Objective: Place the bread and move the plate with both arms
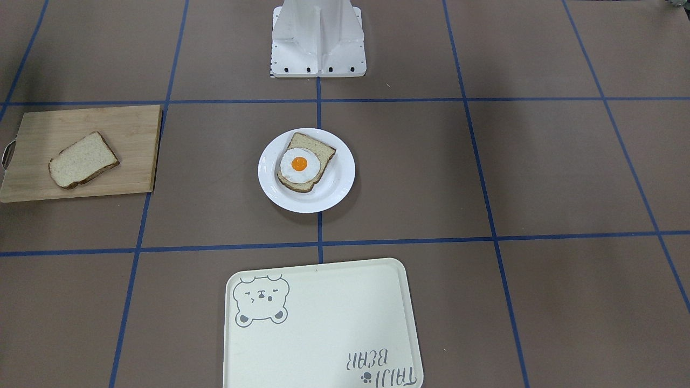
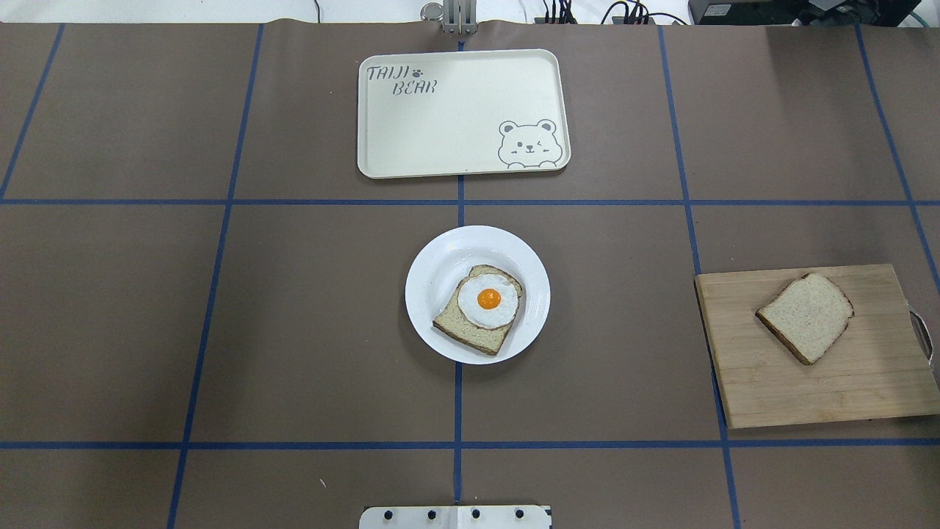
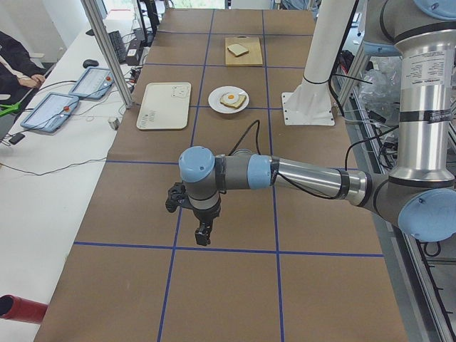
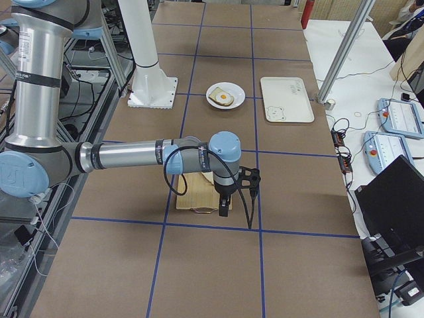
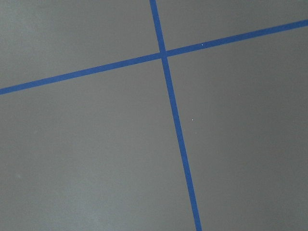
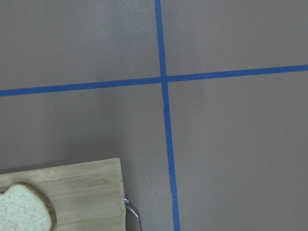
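Right end effector: hangs pointing down over outer corner of cutting board, toward right end of bench. Released or clenched: cannot tell.
Left end effector: over tape cross toward left end; grip state likewise unclear.
Bread: flat on cutting board, right arm's side, so probably that arm's pick.
Plate: mid-bench, carries egg-topped slice, likely awaiting cover.
Tray: centred by far edge, probably plate's destination.

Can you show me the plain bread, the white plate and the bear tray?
plain brown-crusted bread slice (image 2: 805, 317), overhead view, middle of crumb
round glossy white plate (image 2: 440, 257), overhead view, bare upper-left part
cream rectangular bear-print tray (image 2: 455, 125), overhead view, bare middle
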